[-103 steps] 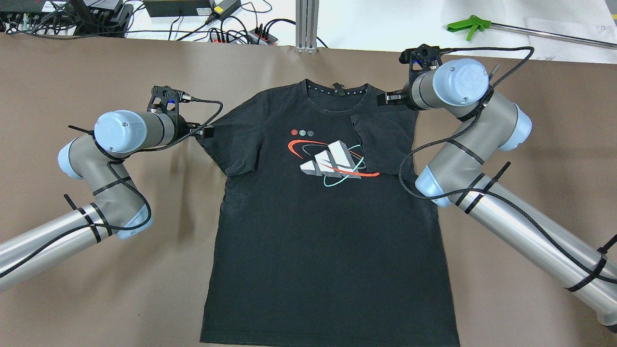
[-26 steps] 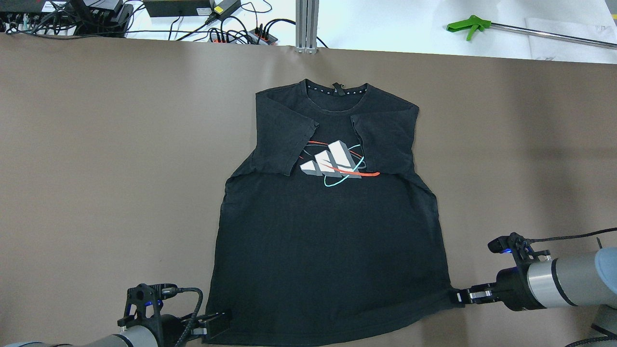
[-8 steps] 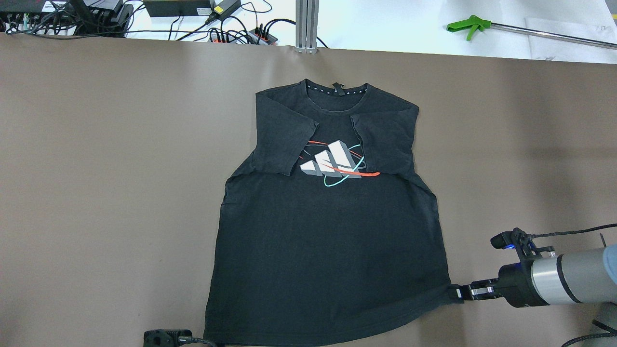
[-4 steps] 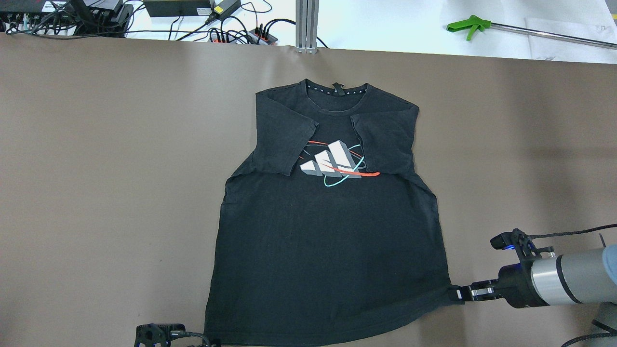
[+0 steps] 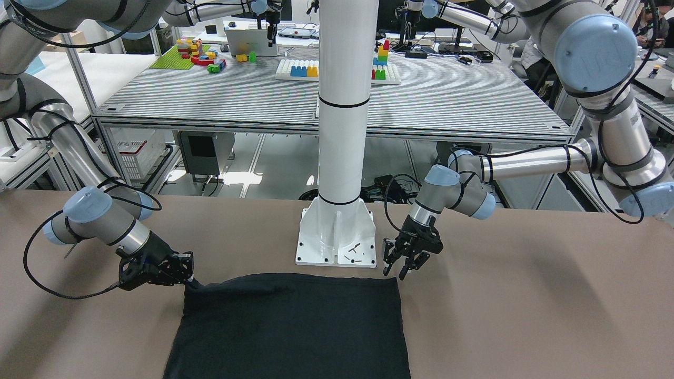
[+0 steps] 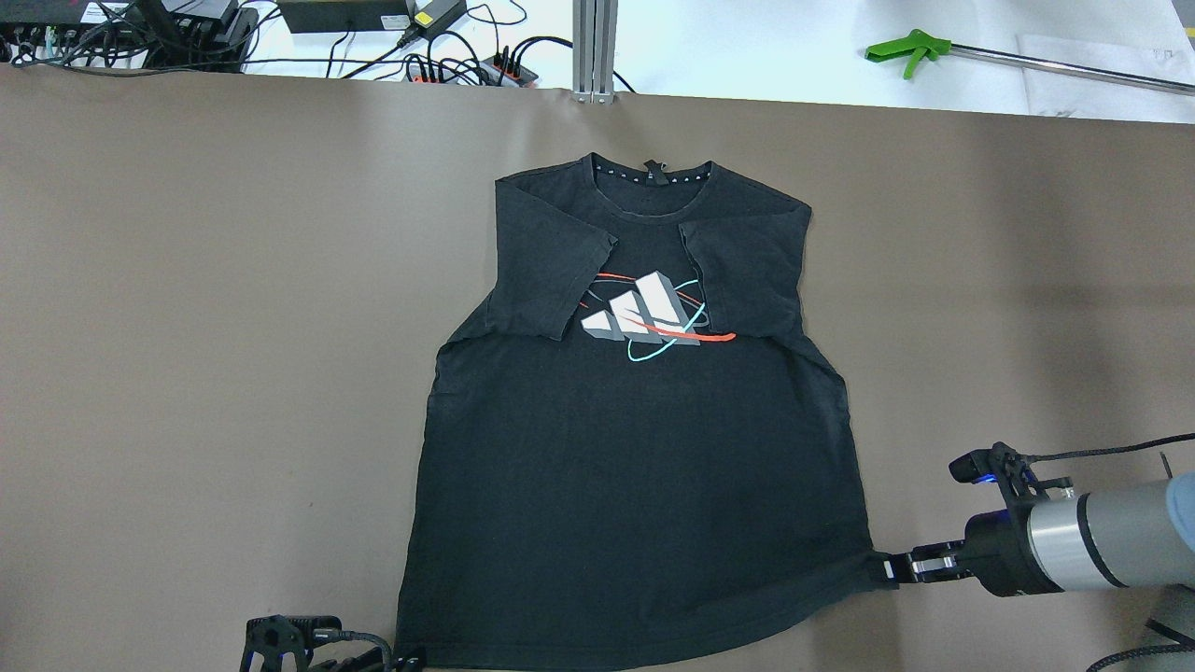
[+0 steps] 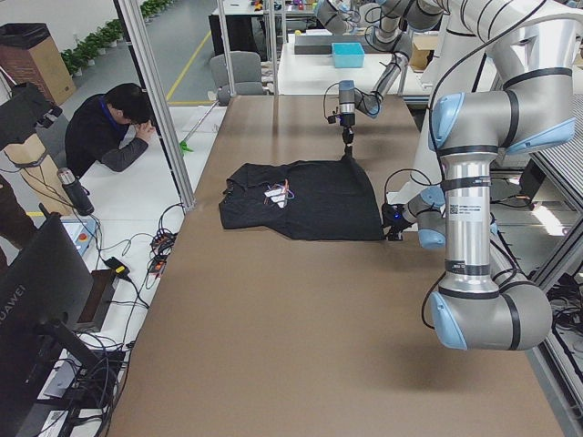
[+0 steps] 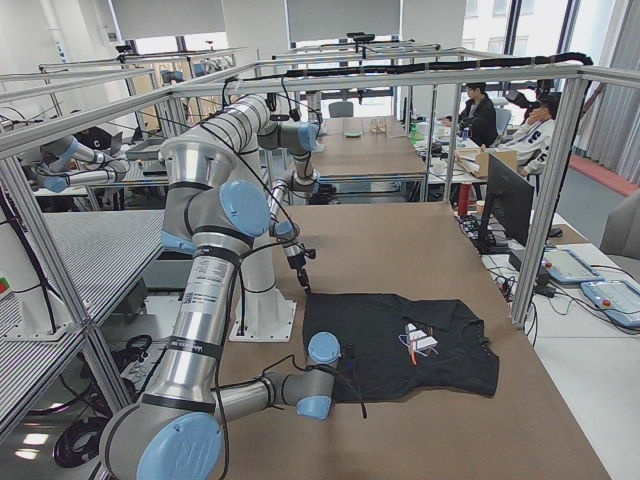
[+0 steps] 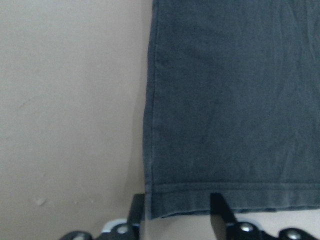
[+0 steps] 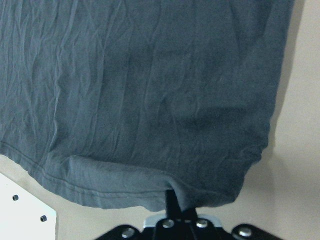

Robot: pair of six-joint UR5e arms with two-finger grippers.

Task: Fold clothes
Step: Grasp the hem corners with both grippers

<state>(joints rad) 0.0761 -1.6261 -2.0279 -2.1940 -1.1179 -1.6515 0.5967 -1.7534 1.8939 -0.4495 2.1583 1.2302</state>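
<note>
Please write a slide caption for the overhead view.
Black T-shirt with sleeves folded in; right gripper pinches its hem corner.

"HUAWEI" runs vertically up the back of the black monitor [image 7: 36,300] at the lower left of the exterior left view. In the centre of the overhead view, the black T-shirt [image 6: 635,485] bears a brand-style chest graphic [image 6: 649,317] of three slanted white-grey bars ringed by red and teal loops. Right of centre in the exterior left view, a white sticker [image 7: 456,211] on the left arm [image 7: 469,250] seems to hold a code and small print, too small to read.
</note>
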